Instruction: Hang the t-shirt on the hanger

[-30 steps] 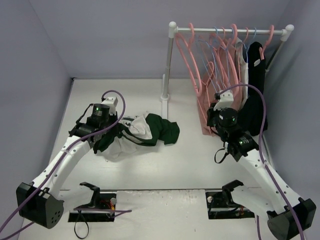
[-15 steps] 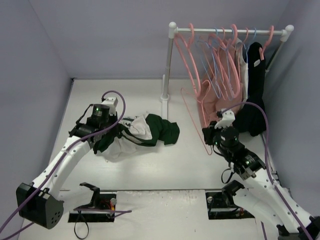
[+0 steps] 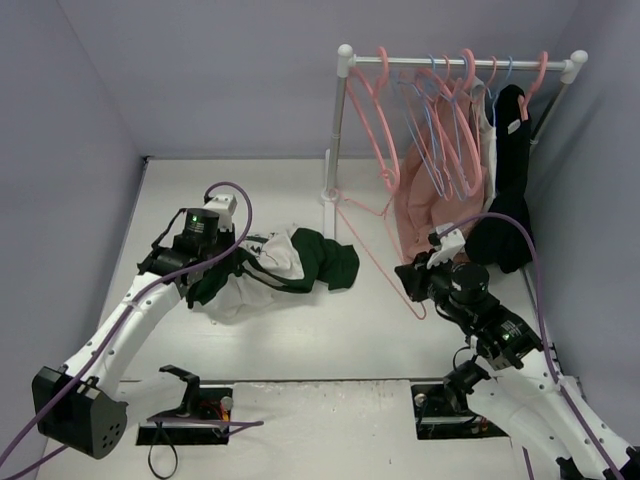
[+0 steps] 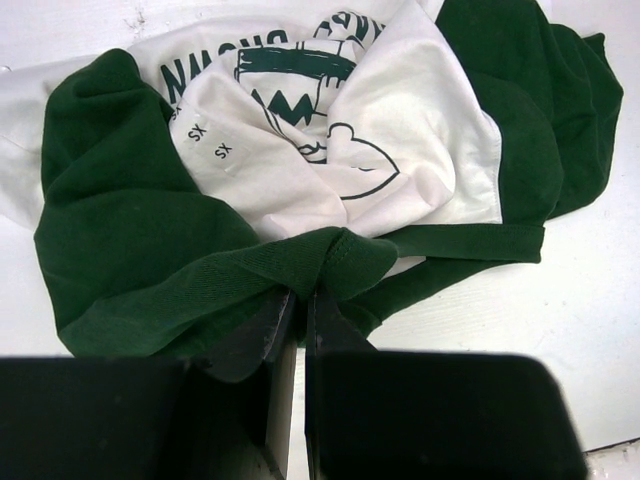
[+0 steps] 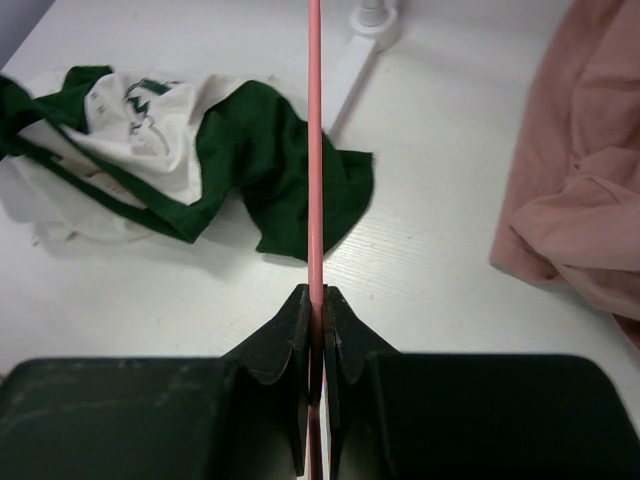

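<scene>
Cream-white t-shirt (image 3: 290,262) crumpled on surface (image 3: 330,335) at centre left, left gripper (image 4: 297,300) jaws pinched on green fold, right gripper (image 5: 315,295) jaws clamped on pink hanger (image 5: 315,150), lower right.

The right pincer (image 5: 314,298) has drawn back from the rack (image 3: 455,60) toward the near edge of the tabletop (image 3: 300,335), and its arm has folded in closer to its base. The pink hanger (image 5: 315,150) has come with it, clamped between the fingers. A second ago it hung among the others. Now it is off the rail and slants out over the tabletop, near the foot of the rack.
</scene>
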`<action>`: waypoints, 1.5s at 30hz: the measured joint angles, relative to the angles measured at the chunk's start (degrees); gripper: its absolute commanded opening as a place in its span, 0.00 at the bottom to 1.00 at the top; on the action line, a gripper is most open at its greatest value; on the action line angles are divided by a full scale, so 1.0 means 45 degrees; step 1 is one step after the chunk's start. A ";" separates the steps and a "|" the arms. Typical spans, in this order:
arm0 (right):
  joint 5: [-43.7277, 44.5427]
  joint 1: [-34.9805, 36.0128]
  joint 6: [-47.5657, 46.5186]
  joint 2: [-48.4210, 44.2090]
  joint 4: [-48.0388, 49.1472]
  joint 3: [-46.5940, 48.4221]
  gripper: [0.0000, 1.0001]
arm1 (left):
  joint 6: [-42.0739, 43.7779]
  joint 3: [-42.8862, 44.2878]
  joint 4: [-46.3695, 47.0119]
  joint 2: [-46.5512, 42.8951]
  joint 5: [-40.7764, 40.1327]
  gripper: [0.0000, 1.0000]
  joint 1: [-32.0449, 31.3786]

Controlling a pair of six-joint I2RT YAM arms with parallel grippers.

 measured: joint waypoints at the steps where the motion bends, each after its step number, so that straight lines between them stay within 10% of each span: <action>1: -0.0358 0.0014 -0.0103 0.0028 -0.0015 0.0081 0.00 | 0.0069 0.0000 -0.0001 -0.0015 -0.0056 0.00 0.0000; 17: -0.5293 0.0958 -0.2060 0.1473 0.0930 0.0542 0.00 | 0.1636 0.3881 -0.1698 0.1557 -0.0919 0.00 0.0536; 45: -0.5899 0.1385 -0.3046 0.2845 0.2271 0.1669 0.00 | 0.2281 0.5484 -0.3323 0.3437 0.0332 0.00 0.0991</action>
